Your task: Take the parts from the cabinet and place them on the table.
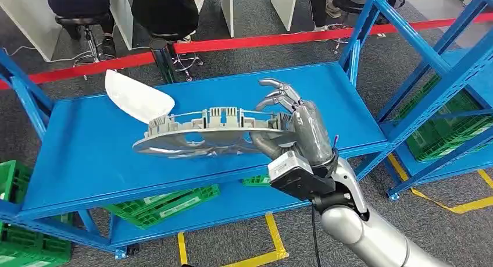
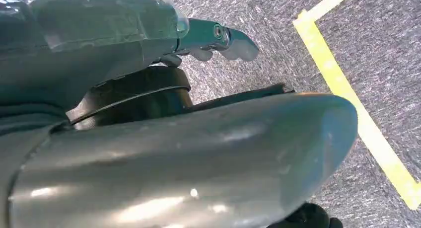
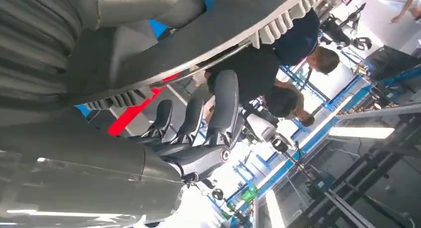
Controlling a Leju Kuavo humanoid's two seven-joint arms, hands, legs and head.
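A silver wheel cover (image 1: 203,136) with ribbed clips on its upper face hangs level just above the blue shelf (image 1: 87,145). My right hand (image 1: 296,124) grips its right rim, thumb underneath and fingers raised over the edge. In the right wrist view the cover's toothed rim (image 3: 238,19) runs across the dark fingers (image 3: 218,109). A white curved part (image 1: 136,96) lies at the shelf's back left, just behind the cover. My left hand (image 2: 99,34) hangs over grey carpet with one finger stretched out and nothing in it.
Blue rack uprights (image 1: 430,92) stand close on the right. Green crates (image 1: 168,203) sit under the shelf and another at the far right (image 1: 447,133). A red barrier (image 1: 232,43) runs behind the shelf, with people seated beyond (image 1: 163,11). Yellow tape (image 2: 347,99) marks the floor.
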